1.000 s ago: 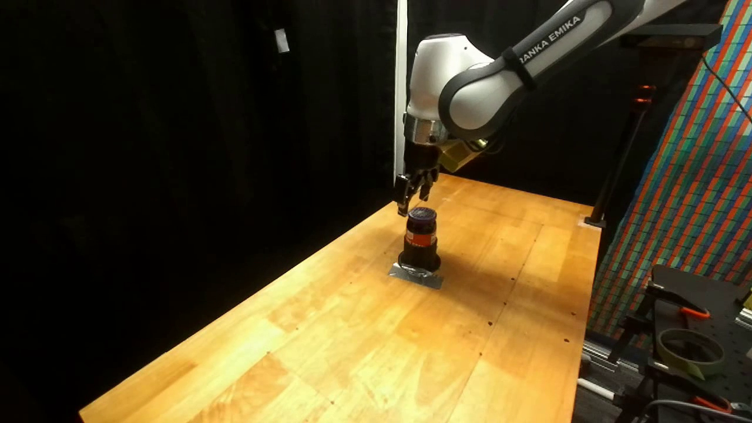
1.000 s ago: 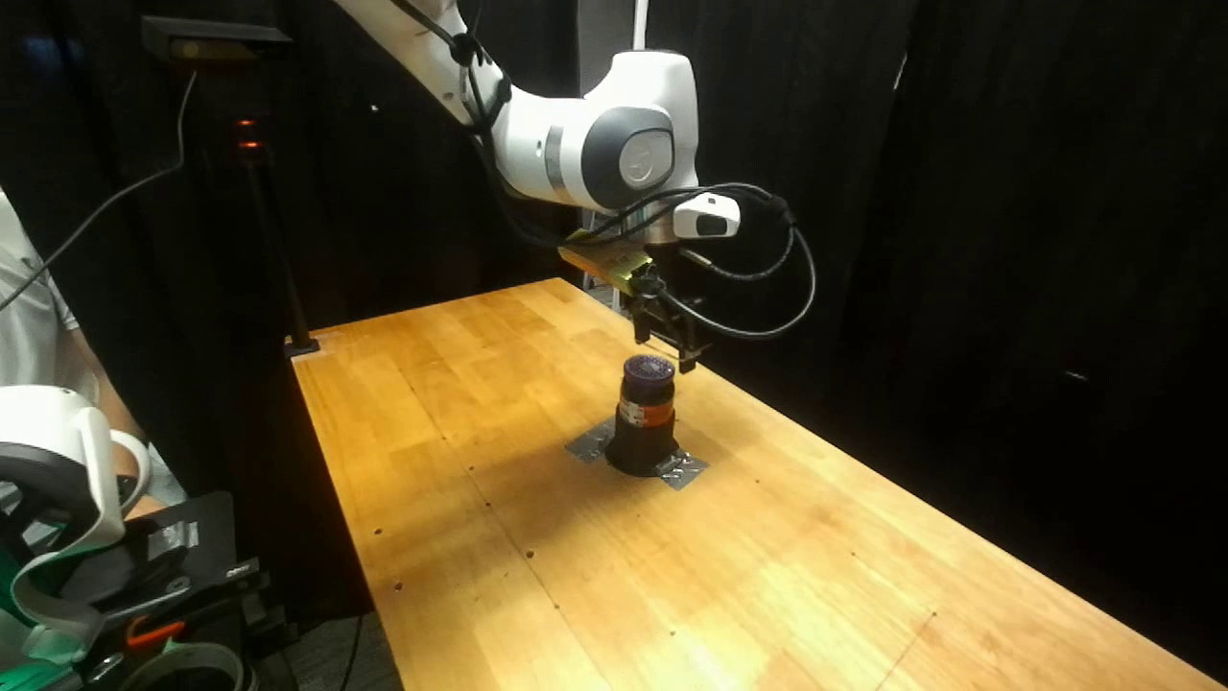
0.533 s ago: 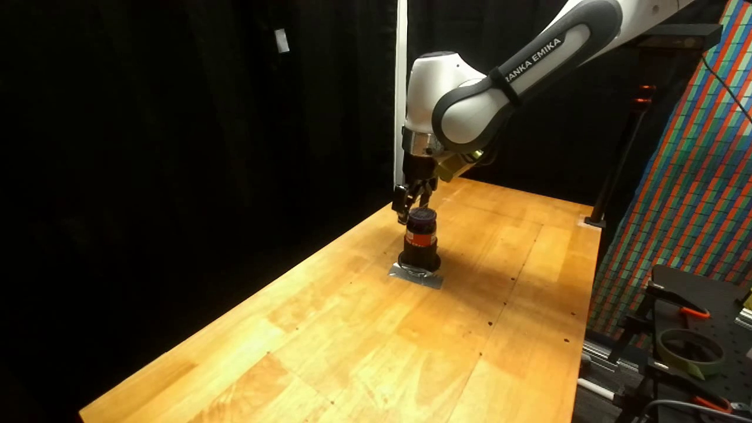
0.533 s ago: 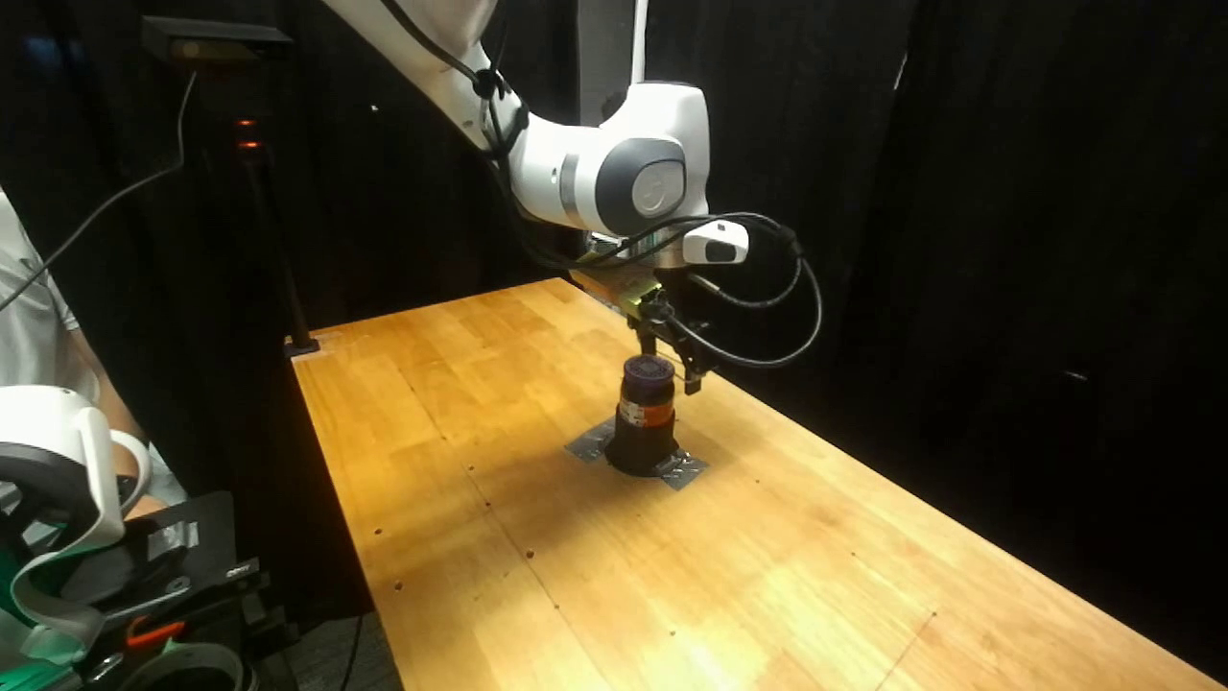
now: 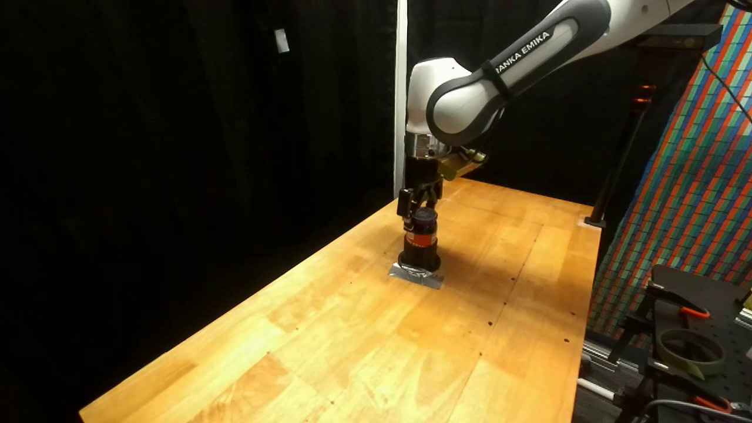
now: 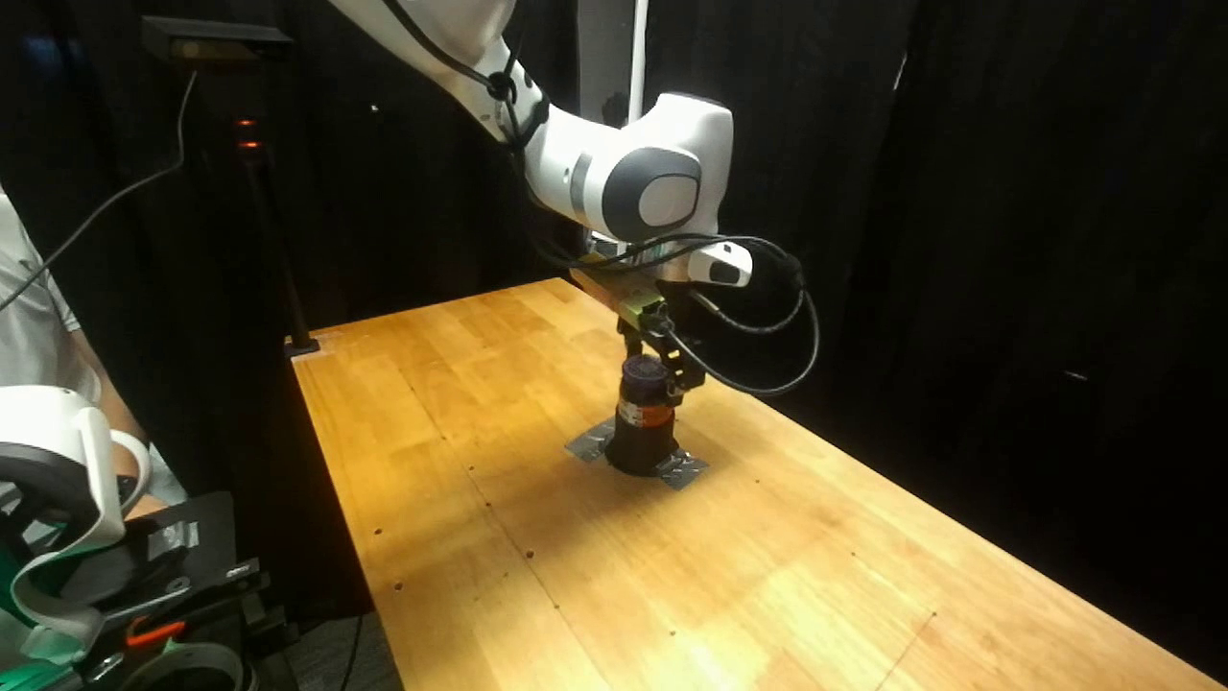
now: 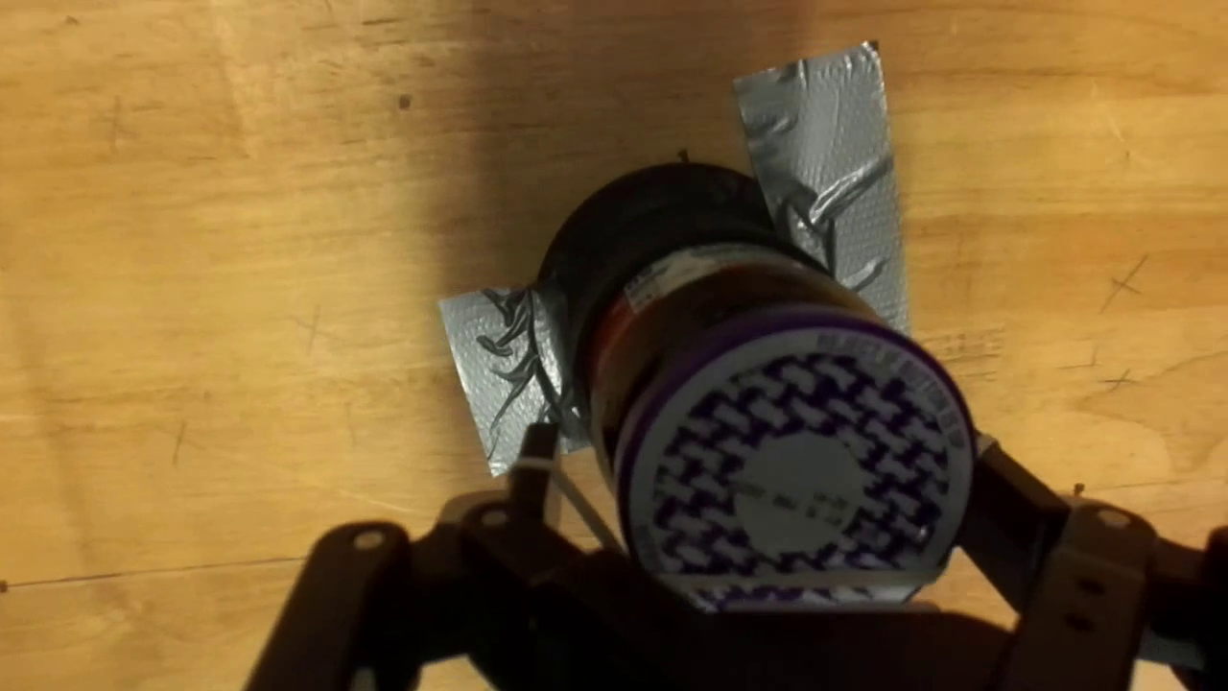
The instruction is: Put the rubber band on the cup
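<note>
The cup [image 5: 421, 239] is a dark upright jar with an orange-red stripe and a purple patterned lid. It shows in both exterior views [image 6: 645, 415] and in the wrist view [image 7: 729, 317]. My gripper [image 5: 420, 212] is low at the cup's top, fingers apart on either side of the lid. The gripper in the wrist view [image 7: 763, 449] has one finger beside the lid and the other apart from it. A thin pale rubber band [image 7: 587, 504] is looped on the finger at left and stretched; a pale strand also crosses the lid's lower edge. The rest of the band is hidden.
The cup stands in a black base [image 6: 641, 449] held to the wooden table [image 5: 376, 352] by grey tape [image 7: 835, 173]. Cables [image 6: 811, 317] loop from the wrist. A cart with a tape roll [image 5: 691, 351] stands beyond the table edge. A person [image 6: 48, 297] is at the side.
My gripper has come down from above the cup to around its lid, with the band on its fingers. The cup's top has shifted very slightly sideways; its base has stayed.
</note>
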Robot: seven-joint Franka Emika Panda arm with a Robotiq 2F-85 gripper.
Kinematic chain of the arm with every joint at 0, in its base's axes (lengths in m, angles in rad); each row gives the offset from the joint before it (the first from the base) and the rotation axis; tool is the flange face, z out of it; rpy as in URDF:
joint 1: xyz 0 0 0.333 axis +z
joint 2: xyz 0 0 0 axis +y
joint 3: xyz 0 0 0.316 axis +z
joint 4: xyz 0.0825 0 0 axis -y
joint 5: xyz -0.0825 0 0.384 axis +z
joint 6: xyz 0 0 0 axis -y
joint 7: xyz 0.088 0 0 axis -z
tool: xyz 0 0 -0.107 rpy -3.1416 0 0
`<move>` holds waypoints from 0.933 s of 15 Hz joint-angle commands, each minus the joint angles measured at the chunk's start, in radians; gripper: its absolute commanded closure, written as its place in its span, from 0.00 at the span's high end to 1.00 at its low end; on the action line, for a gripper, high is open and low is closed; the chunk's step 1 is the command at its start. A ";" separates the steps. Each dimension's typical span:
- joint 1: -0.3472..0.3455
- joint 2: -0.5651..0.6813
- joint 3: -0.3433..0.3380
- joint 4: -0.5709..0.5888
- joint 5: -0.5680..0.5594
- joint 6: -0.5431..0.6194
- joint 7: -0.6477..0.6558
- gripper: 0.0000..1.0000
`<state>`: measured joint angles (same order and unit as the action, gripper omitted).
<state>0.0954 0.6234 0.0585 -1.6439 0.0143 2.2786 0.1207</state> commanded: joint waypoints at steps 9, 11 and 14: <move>-0.100 -0.048 0.062 -0.025 0.196 -0.239 -0.217 1.00; -0.089 -0.048 0.055 -0.044 0.186 -0.218 -0.207 1.00; -0.060 -0.070 0.037 -0.096 0.153 -0.142 -0.169 1.00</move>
<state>0.0103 0.5961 0.1094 -1.6694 0.1831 2.0850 -0.0684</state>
